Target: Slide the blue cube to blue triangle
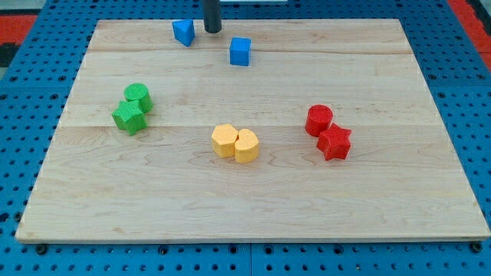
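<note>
Yellow blocks (235, 143) sit closest. Up top, the tip (212, 31), a fingerless rod, stands between blue triangle (182, 32) and blue cube (240, 51), touching neither; next it probably must circle right of the cube.

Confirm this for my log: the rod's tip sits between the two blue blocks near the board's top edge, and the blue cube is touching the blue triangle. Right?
Not quite. The camera view shows my tip between them, but the blue cube and blue triangle are apart, not touching, with bare board between them.
</note>
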You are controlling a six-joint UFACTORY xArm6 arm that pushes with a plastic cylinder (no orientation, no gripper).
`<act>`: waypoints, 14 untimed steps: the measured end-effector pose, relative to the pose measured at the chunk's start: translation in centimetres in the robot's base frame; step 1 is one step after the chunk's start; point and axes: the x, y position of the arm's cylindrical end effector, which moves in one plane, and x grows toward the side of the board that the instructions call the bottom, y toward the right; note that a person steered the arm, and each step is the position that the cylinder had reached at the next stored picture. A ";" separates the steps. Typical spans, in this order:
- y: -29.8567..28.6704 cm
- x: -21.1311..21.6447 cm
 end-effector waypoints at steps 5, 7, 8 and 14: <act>3.2 -1.8; 14.5 7.1; 5.0 9.5; -3.2 2.5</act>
